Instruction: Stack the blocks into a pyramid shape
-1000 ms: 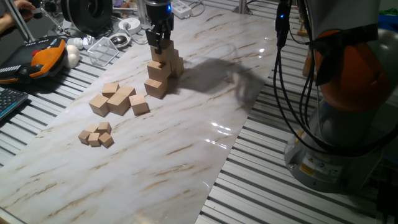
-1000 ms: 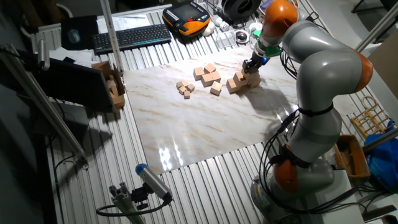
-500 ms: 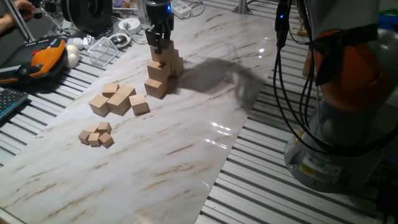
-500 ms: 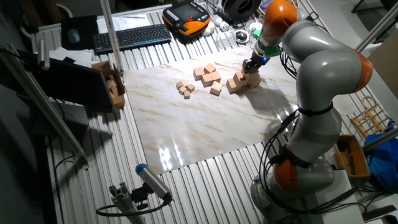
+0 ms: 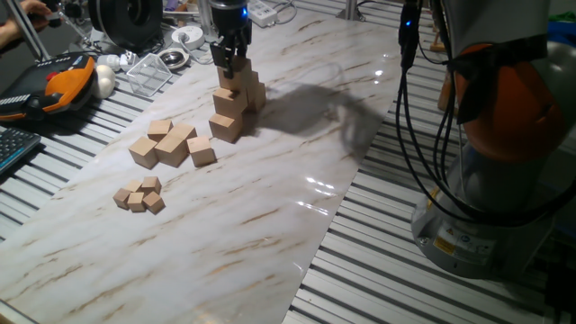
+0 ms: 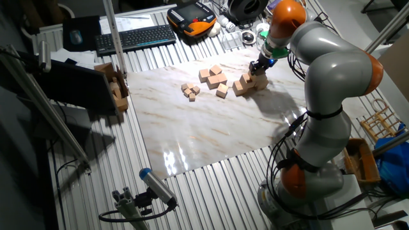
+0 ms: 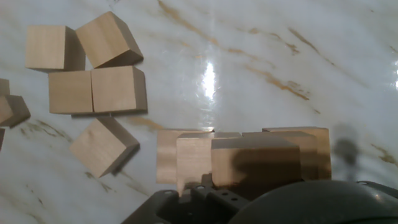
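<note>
Nothing moved, fingers [image 5: 230, 61] atop blocks [image 5: 236, 97]

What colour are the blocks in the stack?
Plain light tan wood, no paint. The blocks show best in the hand view.

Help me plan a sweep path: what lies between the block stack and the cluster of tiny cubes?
Between the stack and the tiny cubes lie the medium cubes, five loose on the marble; one fixed view shows it best.

Arm reaches over table, gripper [image 5: 229, 61] pointing down, closed on top block [image 5: 236, 80].
</note>
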You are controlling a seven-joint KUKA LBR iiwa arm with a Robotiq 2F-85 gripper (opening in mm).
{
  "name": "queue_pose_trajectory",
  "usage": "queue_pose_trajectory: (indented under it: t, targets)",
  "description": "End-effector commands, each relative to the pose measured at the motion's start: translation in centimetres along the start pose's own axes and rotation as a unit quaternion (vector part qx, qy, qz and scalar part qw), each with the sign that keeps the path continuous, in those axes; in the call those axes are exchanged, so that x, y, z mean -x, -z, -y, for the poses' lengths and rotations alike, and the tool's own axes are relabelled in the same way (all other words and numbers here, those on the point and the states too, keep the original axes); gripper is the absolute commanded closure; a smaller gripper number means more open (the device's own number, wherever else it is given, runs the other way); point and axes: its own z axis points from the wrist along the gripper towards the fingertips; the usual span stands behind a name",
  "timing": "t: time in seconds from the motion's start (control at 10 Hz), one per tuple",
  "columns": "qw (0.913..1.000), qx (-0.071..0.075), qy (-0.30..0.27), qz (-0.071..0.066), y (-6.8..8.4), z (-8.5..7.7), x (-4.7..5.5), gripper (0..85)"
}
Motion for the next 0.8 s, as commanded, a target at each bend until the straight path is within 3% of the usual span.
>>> queue_pose_trajectory:
  t: [0.0, 0.1, 0.2, 0.3, 0.4, 0.5, 0.7]
  targets:
    - [1.0, 0.0, 0.0, 0.001, -0.06, 0.0, -0.02, 51.0]
    - [1.0, -0.001, 0.0, 0.001, -0.11, -0.01, -0.03, 34.0]
    - [1.0, -0.001, -0.001, 0.004, -0.2, -0.02, -0.03, 34.0]
    - [1.0, -0.002, -0.001, 0.005, -0.24, -0.02, -0.03, 17.0]
    - [1.0, -0.003, -0.005, 0.007, -0.25, -0.02, -0.02, 17.0]
    - [0.9999, -0.005, -0.005, 0.01, -0.25, -0.02, -0.02, 0.0]
    - [0.9998, -0.012, -0.006, 0.016, -0.09, -0.03, -0.04, 0.0]
